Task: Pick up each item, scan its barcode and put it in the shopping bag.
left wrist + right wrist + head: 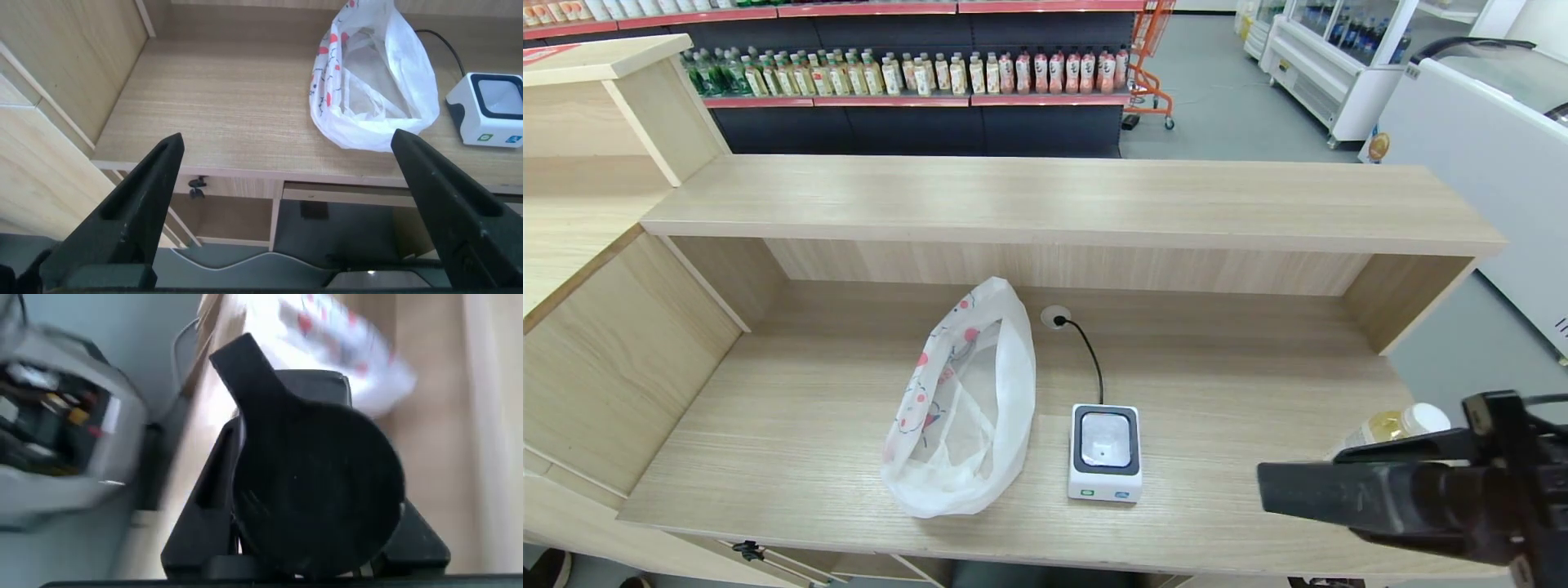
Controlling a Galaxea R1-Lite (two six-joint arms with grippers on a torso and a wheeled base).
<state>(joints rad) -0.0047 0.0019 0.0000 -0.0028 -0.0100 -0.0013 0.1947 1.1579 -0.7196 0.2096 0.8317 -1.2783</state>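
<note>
Right tool [1298, 475], seemingly grasping the white-capped yellow bottle [1396, 425], should hold it code-side down over the white scanner [1105, 445]; left tool [288, 143] released.

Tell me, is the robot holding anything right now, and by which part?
The right pincer seems to hold a bottle around its body, white cap sticking out, though the grip is partly hidden. The left pincer is open and empty.

Counter [768, 425] room left of shopping bag [964, 408] — scanner [1104, 451] close right

Head high, wrists near — bag [960, 400] shared
</note>
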